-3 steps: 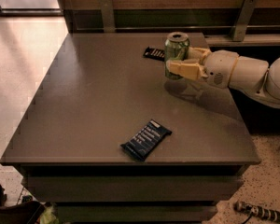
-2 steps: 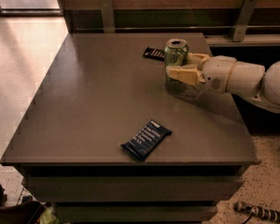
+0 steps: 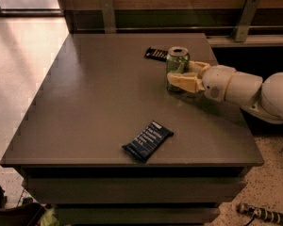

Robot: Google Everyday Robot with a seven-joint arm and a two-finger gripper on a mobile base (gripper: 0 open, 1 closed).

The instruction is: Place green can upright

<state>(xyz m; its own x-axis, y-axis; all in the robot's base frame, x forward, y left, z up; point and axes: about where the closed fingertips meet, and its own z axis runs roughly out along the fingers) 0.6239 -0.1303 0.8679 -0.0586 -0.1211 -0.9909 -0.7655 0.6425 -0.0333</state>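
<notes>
— Near the far right corner of the counter [image 3: 99, 93], is the green can [image 3: 177, 61] up?
— Upright, yes, with the gripper [image 3: 180, 75] clamped around its lower half. I judge only release and retreat remain.
— Changed from a second ago?
— Can and gripper sit lower, seemingly down on the surface. The snack wrapper [image 3: 147, 141] by the front edge hasn't moved.

green can [image 3: 178, 60]: one is counted | front wrapper [image 3: 147, 141], back wrapper [image 3: 156, 54]: two are counted | worktop [image 3: 94, 102]: one is counted | gripper [image 3: 179, 75]: one is counted, jaws clamped on the green can
</notes>
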